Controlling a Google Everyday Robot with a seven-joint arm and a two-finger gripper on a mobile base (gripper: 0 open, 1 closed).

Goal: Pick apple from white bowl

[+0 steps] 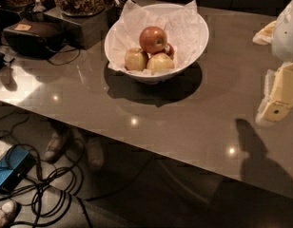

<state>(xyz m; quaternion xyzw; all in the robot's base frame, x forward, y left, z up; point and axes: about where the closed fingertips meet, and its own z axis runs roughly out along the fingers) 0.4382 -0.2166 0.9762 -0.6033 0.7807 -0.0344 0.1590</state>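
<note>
The white bowl [200, 44] stands on the grey table at the back centre, lined with crinkled white paper. The deep red-brown apple [153, 39] sits on top of the pile in it, stem dimple facing me. Two pale yellow-green apples [136, 59] [160, 62] lie in front of it. A smaller red-orange apple [170, 50] is partly hidden behind them. My gripper [276, 107] hangs at the right edge of the view above the table, well to the right of the bowl and apart from it, with nothing in it that I can see.
Jars of snacks on a dark stand [80, 20] and a black case [30, 37] sit at the back left. The table's front edge [137, 146] runs diagonally. Cables [46, 184], a blue box [8, 172] and shoes lie on the floor below.
</note>
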